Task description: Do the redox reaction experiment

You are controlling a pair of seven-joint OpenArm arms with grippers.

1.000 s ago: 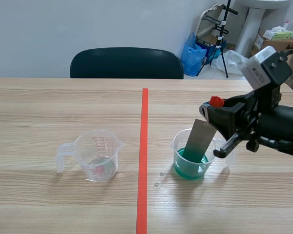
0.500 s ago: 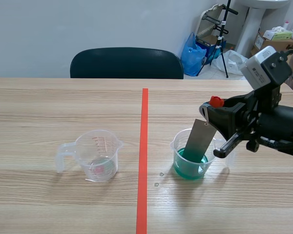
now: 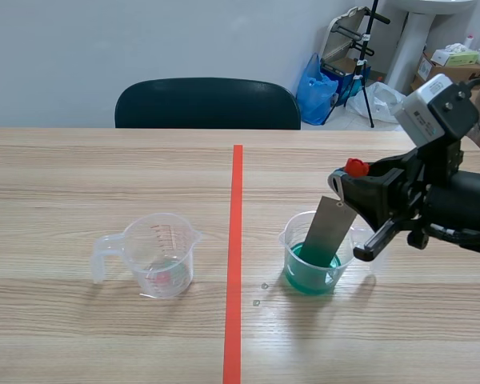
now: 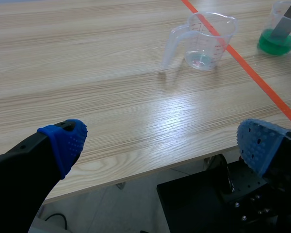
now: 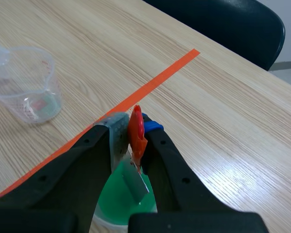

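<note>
A grey metal strip (image 3: 328, 232) leans tilted in a clear cup of green liquid (image 3: 314, 258), right of the tape line. Its lower end is in the liquid. A red clip (image 3: 353, 167) holds the strip's top, and my right gripper (image 3: 362, 190) is shut on that clip just above the cup. In the right wrist view the red clip (image 5: 136, 130) sits pressed between the fingers, with the strip (image 5: 137, 183) and green cup (image 5: 117, 201) below. A clear measuring cup (image 3: 160, 254) with a handle stands left of the line. My left gripper (image 4: 162, 143) is open, well above the table's near edge.
A dark chair (image 3: 208, 104) stands behind the table's far edge. Bags, a tripod and boxes (image 3: 360, 72) crowd the floor at the back right. A few droplets (image 3: 260, 294) lie on the wood between the line and the green cup.
</note>
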